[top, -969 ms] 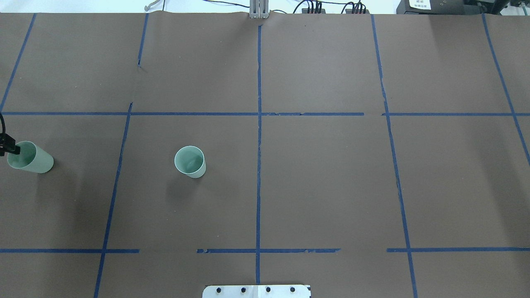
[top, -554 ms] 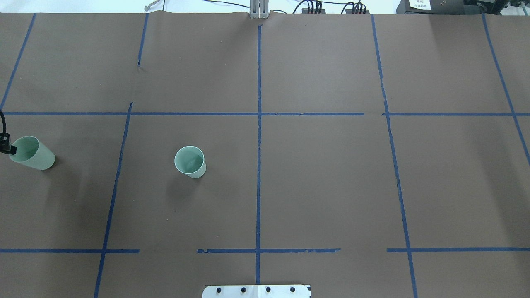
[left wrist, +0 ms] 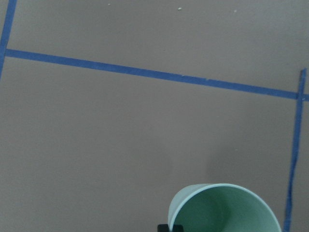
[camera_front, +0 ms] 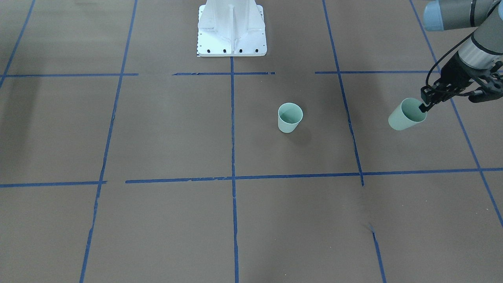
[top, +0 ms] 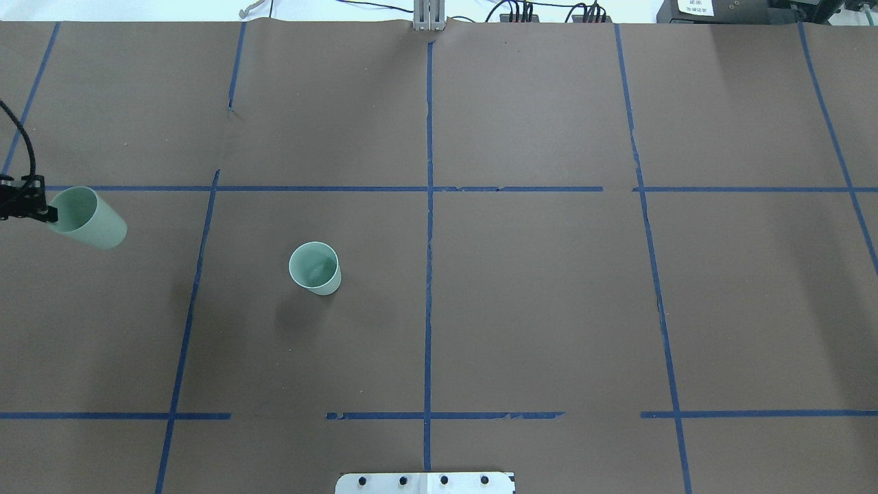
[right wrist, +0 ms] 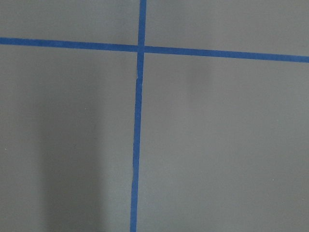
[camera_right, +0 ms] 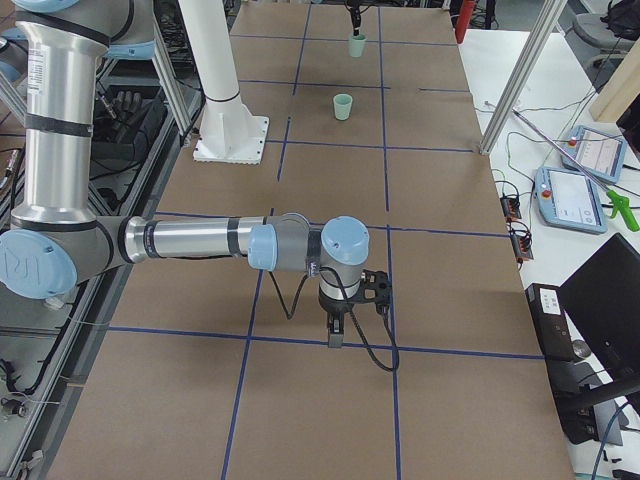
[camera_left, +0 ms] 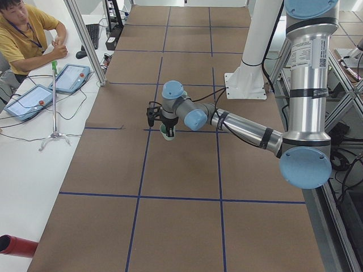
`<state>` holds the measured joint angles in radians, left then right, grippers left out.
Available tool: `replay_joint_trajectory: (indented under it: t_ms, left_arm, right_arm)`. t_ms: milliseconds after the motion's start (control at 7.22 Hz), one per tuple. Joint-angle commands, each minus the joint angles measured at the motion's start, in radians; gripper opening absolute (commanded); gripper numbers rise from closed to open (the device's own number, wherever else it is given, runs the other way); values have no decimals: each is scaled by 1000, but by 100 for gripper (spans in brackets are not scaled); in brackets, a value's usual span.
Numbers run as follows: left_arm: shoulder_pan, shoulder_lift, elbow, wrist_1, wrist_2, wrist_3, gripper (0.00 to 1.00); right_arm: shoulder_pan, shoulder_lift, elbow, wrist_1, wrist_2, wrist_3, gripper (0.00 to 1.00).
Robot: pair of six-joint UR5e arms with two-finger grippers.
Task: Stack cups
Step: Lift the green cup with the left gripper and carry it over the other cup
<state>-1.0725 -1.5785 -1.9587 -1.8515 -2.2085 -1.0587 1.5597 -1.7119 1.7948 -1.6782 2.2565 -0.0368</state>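
One mint-green cup stands upright on the brown table left of the centre line; it also shows in the front view. My left gripper is shut on the rim of the second cup and holds it tilted above the table at the far left. The held cup also shows in the front view and in the left wrist view. My right gripper hangs low over the table far from both cups; it shows only in the exterior right view, so I cannot tell whether it is open or shut.
The white robot base stands at the table's robot-side edge. Blue tape lines divide the brown table cover. An operator sits beyond the far edge with tablets and a stand.
My left gripper has lifted the held cup and carried it away from the robot's side and slightly toward the standing cup. The standing cup has not moved.
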Motion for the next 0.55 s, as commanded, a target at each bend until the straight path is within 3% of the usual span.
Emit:
replay_joint_trajectory:
  t_ms: [0,138,415]
  left_arm:
    - [73,-209,-54,203,51,-223,0]
    - [124,-322,-58,318,82,-307,0]
    - [240,-443,-59,470,151,-452,0]
  right_arm:
    - [0,0,0,0,0,0,100]
    - [0,0,0,0,0,0,100]
    - [0,0,0,0,0,0,100]
